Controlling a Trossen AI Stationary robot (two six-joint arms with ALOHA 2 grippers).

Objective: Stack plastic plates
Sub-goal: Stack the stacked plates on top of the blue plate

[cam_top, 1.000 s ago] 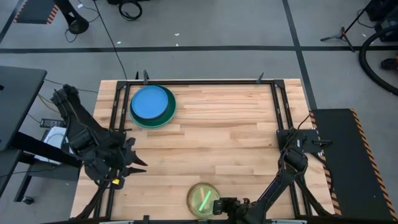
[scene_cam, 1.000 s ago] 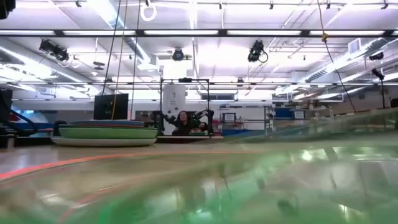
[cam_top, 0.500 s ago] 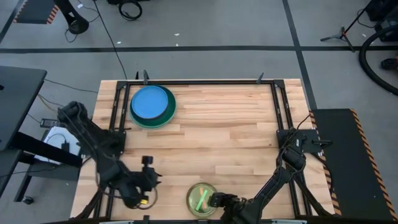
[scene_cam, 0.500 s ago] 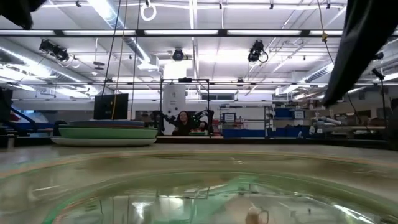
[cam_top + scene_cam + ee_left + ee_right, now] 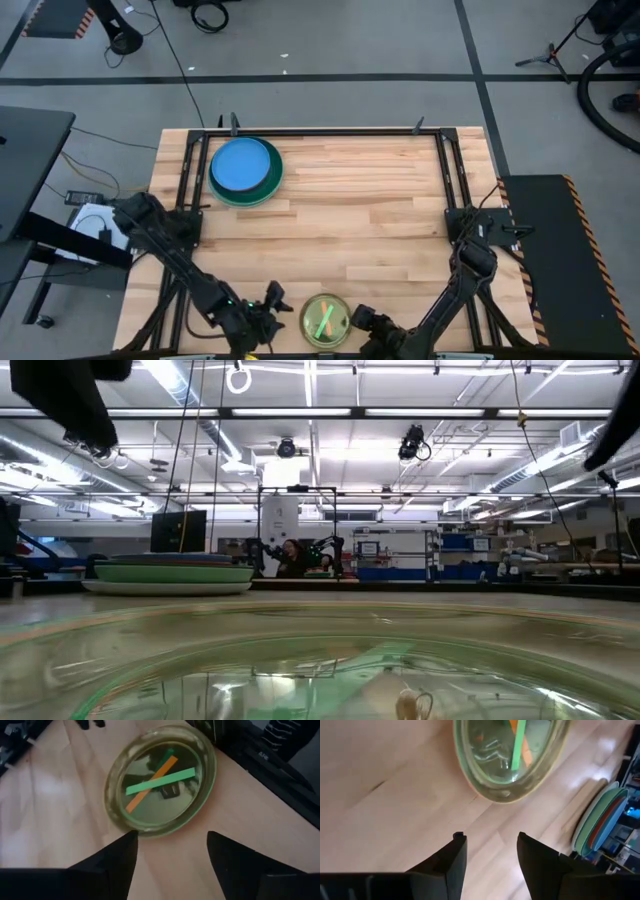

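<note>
The left tool (image 5: 268,312) is low over the near edge of the table (image 5: 360,220), and its two fingers (image 5: 112,862) are spread apart, holding nothing. Just in front of it lies a clear, lime-tinted plate (image 5: 160,780) flat on the wood, with a green strip and an orange strip crossed inside it. The plate is close before the fingertips but does not touch them.

The right tool (image 5: 362,322) is on the other side of the same plate (image 5: 324,320), also low at the near edge. Its fingers (image 5: 452,862) are parted and empty, and the plate (image 5: 507,755) lies just ahead of them, apart from them.

Far beyond both tools, near the far left corner of the table, stands the stack of plates (image 5: 245,171), with a blue one on top and a dark green rim under it. In the right wrist view this stack (image 5: 599,822) shows edge-on, well away from the tool. In the low view the stack (image 5: 170,573) is seen behind the wide green rim of the near plate (image 5: 330,680).
</note>
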